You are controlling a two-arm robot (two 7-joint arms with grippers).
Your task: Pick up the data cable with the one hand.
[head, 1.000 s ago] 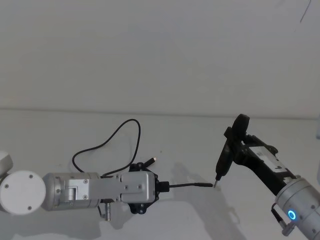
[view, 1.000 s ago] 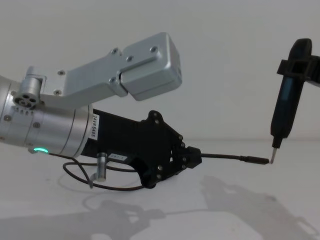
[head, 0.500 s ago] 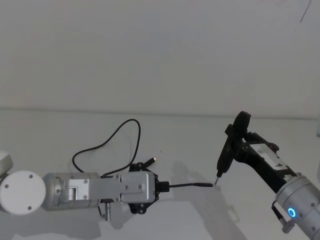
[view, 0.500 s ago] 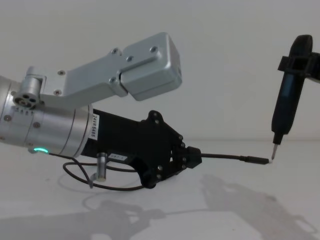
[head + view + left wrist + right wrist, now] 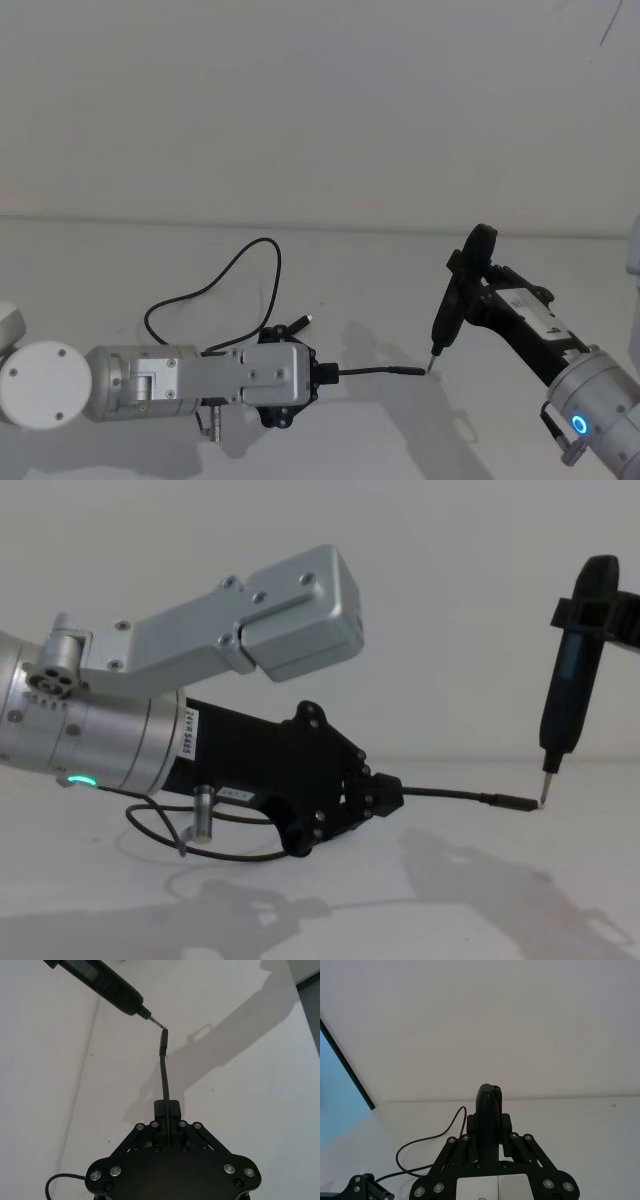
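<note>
The data cable [image 5: 215, 275], a long thin dark grey-black cord, loops across the white table [image 5: 380, 270] behind the left arm. One branch runs forward through the left gripper [image 5: 318, 373], a black angular two-finger unit on a fat silver arm with a green ring light; its jaws are clenched on the cord. Branch sticks out straight toward the right, held above the tabletop, slim connector plug [image 5: 510, 801] at its end. Right gripper [image 5: 488, 1127] grasps a dark pen-shaped tool [image 5: 447, 312], held near upright; its metal tip touches the plug's end. A second small plug [image 5: 303, 322] lies on the table just behind the left gripper.
</note>
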